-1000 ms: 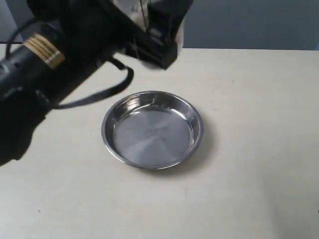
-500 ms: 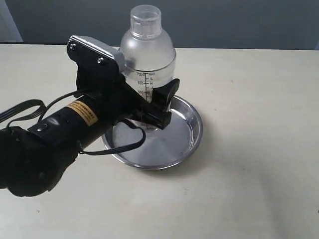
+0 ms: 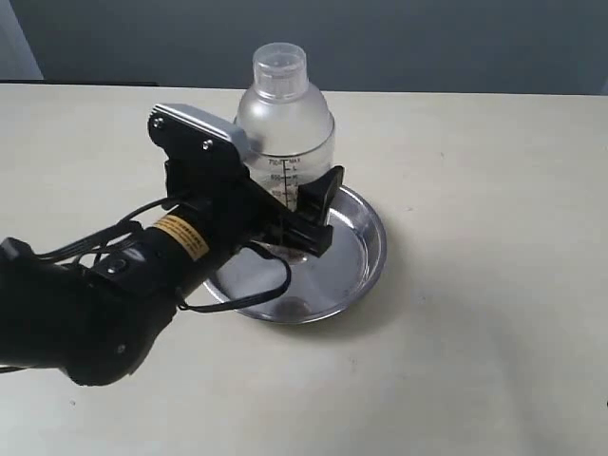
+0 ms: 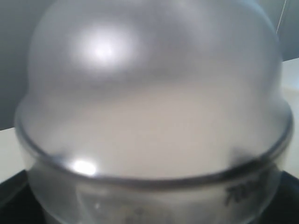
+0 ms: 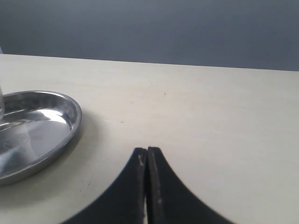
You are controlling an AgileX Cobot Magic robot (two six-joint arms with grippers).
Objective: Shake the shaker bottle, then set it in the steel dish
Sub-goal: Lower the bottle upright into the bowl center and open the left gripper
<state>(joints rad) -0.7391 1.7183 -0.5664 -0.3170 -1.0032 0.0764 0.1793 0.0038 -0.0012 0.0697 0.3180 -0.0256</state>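
Right, the left end effector is spread wide and clamped around the lower body of the shaker bottle, with the arm coming in from about 8 o'clock in the exterior view. The bottle is upright, cap up, over the 12 o'clock half of the steel dish. Its base is hidden behind the end effector, so I can't tell whether it touches the pan floor or hangs just above it. My read is that this is the set-down, not the shake. To do it well, come straight down, keep the bottle vertical and land the whole base on the flat bottom, not on the sloped rim at 12 o'clock. If in doubt, nudge toward 6 o'clock, i.e. dish centre, first. Release only once the base is seated flat, open both sides evenly, then back out along the 8 o'clock line without clipping the body. The bottle is tall and the dish probably slides easily on the surface, so a sideways drag could tip one or shove the other. The left wrist view is nearly all frosted dome, with a bit of black scale print at one edge, so the bottle sits deep between the fingers, close to the camera. The right end effector is pinched closed on nothing, well above the surface. The dish is near it but apart.
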